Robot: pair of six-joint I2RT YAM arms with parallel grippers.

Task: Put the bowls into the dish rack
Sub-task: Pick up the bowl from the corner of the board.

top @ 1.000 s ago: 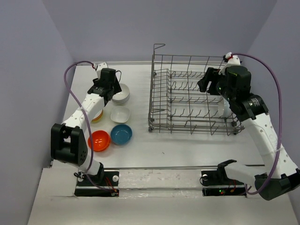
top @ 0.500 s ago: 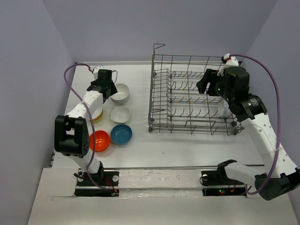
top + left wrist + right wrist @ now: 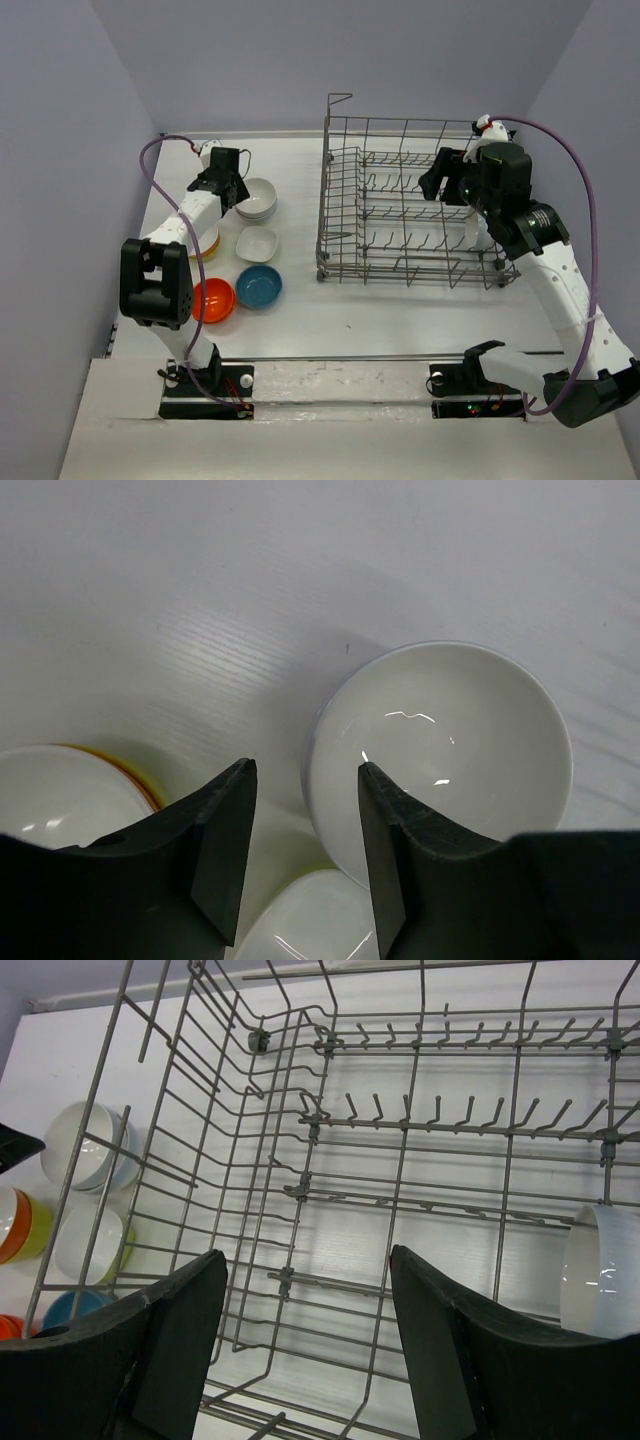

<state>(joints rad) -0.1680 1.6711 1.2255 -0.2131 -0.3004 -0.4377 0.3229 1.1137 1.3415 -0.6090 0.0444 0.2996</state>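
An orange-red bowl (image 3: 212, 300) and a blue bowl (image 3: 259, 286) sit near the front-left corner of the desk (image 3: 400, 320), with bare desk separating them from the dish rack (image 3: 400, 268). Farther back, the spread left claw (image 3: 305, 780) straddles the rim of a round white bowl (image 3: 450, 740). The spread right claw (image 3: 305, 1260) hangs over the rack.

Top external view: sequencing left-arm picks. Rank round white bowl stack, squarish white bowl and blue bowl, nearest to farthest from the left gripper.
1. round white bowl stack, back of the column.
2. squarish white bowl, middle.
3. blue bowl, front of the column.
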